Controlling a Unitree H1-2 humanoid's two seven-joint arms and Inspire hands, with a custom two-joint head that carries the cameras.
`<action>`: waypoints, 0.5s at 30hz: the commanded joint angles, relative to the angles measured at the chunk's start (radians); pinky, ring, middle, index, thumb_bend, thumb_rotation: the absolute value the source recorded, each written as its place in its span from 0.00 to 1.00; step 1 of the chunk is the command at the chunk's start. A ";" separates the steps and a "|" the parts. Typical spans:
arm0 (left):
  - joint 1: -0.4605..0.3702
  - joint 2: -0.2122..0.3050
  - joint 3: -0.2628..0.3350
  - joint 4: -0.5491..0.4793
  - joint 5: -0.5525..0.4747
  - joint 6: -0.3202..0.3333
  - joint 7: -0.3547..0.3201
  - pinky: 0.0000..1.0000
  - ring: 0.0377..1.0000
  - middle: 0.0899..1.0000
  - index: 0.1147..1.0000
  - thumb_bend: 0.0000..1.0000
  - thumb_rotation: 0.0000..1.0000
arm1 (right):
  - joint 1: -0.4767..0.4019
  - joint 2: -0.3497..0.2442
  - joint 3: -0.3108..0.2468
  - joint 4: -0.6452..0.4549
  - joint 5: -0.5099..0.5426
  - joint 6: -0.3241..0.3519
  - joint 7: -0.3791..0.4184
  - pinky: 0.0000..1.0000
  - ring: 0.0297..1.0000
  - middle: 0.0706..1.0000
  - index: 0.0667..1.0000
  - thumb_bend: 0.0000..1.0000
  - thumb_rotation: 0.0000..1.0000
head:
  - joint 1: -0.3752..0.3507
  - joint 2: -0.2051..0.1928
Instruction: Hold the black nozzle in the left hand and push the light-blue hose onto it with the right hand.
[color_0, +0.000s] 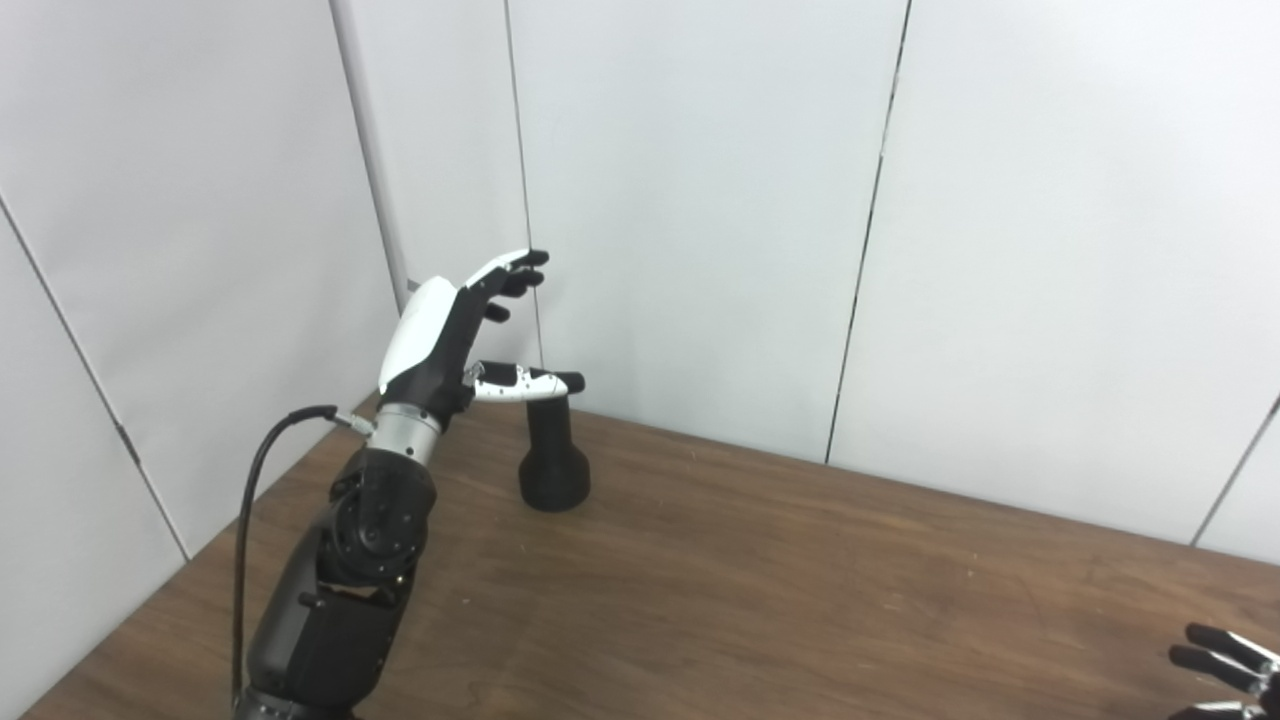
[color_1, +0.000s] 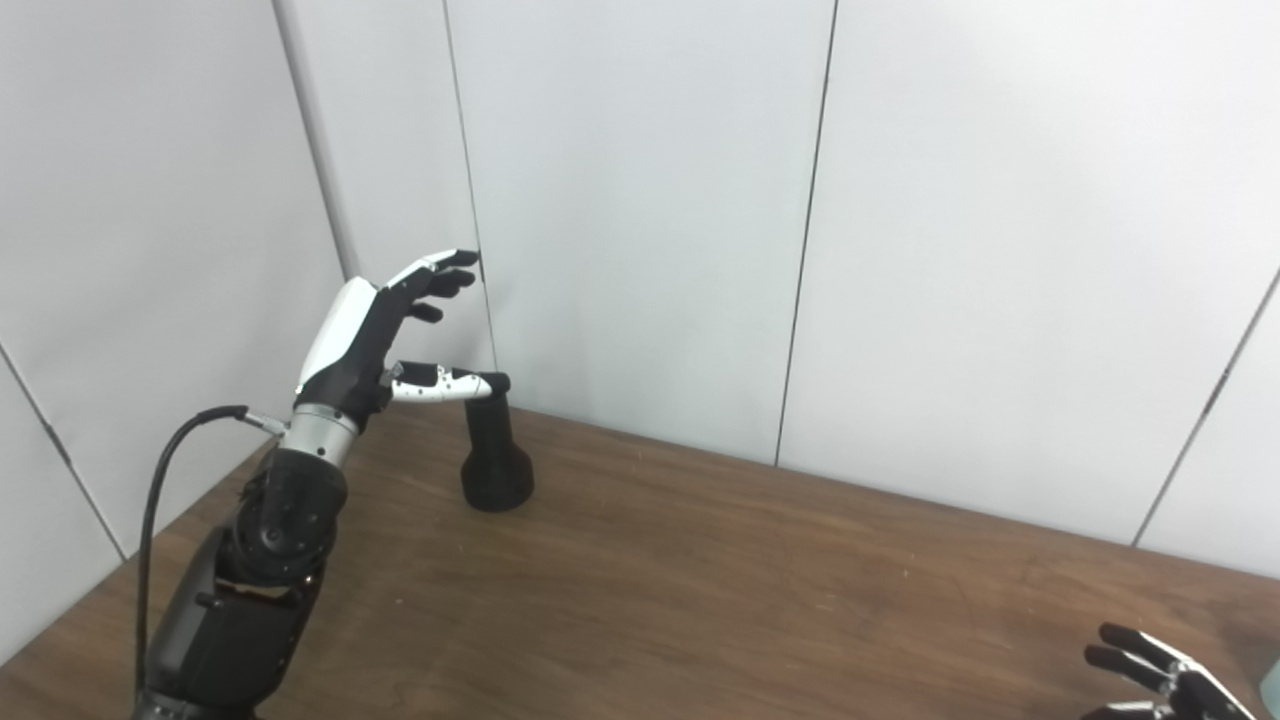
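Black plastic nozzle (color_0: 552, 455), flared base and narrow neck, stands upright at the wooden table (color_0: 760, 590)'s far-left corner. Looks rigid and light, probably tippy; grip the neck. Left hand (color_0: 450, 330) spread, empty, thumb over nozzle top. Right hand (color_1: 1160, 675) mostly cropped, state unclear. Hose not visible.

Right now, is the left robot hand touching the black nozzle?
Cannot tell. In both eye views the left robot hand is open, and its thumb overlaps the top of the black nozzle; neither view shows contact or a gap plainly.
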 joint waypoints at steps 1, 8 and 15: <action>-0.046 0.036 0.005 0.004 0.012 0.006 0.017 0.84 0.85 0.81 0.80 0.76 0.18 | -0.037 -0.012 -0.007 -0.021 0.006 -0.043 -0.004 0.36 0.45 0.69 0.70 0.61 0.00 | -0.001 -0.001; -0.049 0.034 -0.009 0.065 0.003 0.096 -0.004 0.98 0.93 0.86 0.85 0.87 0.25 | -0.032 -0.012 -0.009 -0.026 0.016 -0.041 0.000 0.35 0.45 0.67 0.68 0.61 0.00 | 0.003 0.004; -0.058 0.036 -0.055 0.128 0.024 0.204 -0.005 1.00 0.94 0.88 0.88 0.92 0.33 | -0.030 -0.013 -0.004 -0.021 0.005 -0.043 -0.002 0.34 0.45 0.66 0.66 0.61 0.00 | 0.001 0.010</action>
